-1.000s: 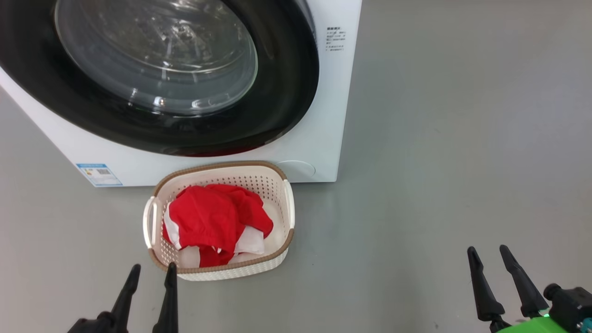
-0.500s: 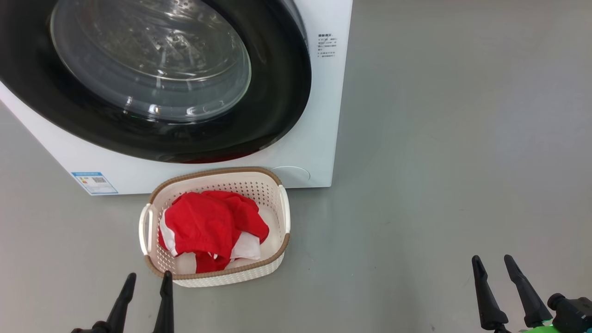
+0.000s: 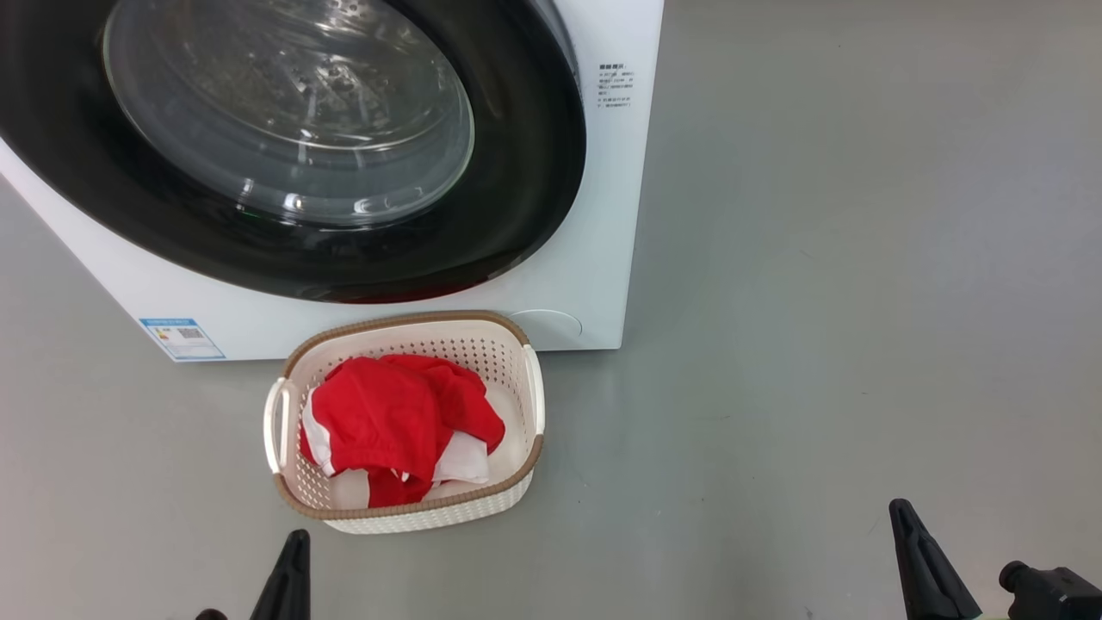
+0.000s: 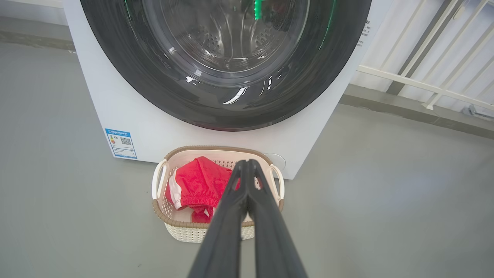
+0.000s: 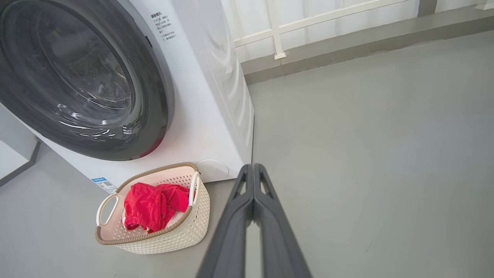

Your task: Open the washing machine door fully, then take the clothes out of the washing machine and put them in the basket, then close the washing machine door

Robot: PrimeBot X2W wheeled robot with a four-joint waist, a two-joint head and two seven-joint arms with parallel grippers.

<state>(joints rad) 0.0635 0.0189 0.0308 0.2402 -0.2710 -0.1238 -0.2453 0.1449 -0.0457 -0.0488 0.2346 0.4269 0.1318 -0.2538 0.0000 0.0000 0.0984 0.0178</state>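
Head view: washing machine door (image 3: 534, 172) closed, clothes (image 3: 387, 413) in basket (image 3: 430, 515) before washing machine (image 3: 620, 215). Your left gripper (image 4: 245, 163), right gripper (image 5: 252, 166): both pressed together, holding nothing.

The white, boxy washing machine (image 3: 607, 215) fills the upper left of the head view, with a small blue label sticker (image 3: 182, 338) at the lower left of its front. Its round door (image 3: 534, 172) is closed flat against the front; it has a wide glossy black rim and a bulging clear glass window, through which the perforated steel drum shows. The basket (image 3: 413, 510), cream-white perforated plastic with a brown woven-look rim and side handles, stands upright on the grey floor (image 3: 818, 344) just in front of the machine, below the door's lower edge. The clothes (image 3: 387, 418), bright red with white panels, lie crumpled inside the basket, heaped towards its left side.
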